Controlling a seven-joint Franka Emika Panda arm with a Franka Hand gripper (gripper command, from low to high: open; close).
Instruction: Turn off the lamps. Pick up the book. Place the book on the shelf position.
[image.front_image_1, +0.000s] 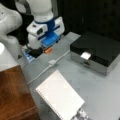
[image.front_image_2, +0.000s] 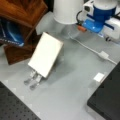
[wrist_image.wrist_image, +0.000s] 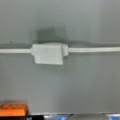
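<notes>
**Inspector:** White book (image.front_image_1: 60, 97) stands propped on the grey table (image.front_image_1: 100, 87), untouched, ridged edge toward a front view's left. In a front view (image.front_image_2: 45, 54) it shows propped on a small clear stand. It has not been picked up and is not on the shelf position (image.front_image_1: 13, 95).

**Clerk:** And the tool?

**Inspector:** The tool (image.front_image_1: 48, 48) hangs low over the table, above the white inline switch (image.front_image_1: 51, 62) on the white cord (image.front_image_1: 37, 73). The wrist view looks straight down on that switch (wrist_image.wrist_image: 48, 53), cord running left and right from it. An orange object (wrist_image.wrist_image: 13, 110) shows at the wrist view's bottom left. It has hold of nothing that I can see; how far its jaws stand apart I cannot tell.

**Clerk:** Lamps off, then?

**Inspector:** Not established. A white lampshade (image.front_image_2: 68, 11) is visible in a front view; whether it is lit I cannot judge. My reading is that the work stands at the lamp step, with the book steps both outstanding.

**Clerk:** Book relative to the tool?

**Inspector:** Well apart. In a front view the book lies toward the bottom, the switch between it and the tool. The reddish-brown shelf position sits at that view's bottom left, just beside the book. A black-topped silver box (image.front_image_1: 96, 51) stands at the right, clear of the work.
</notes>
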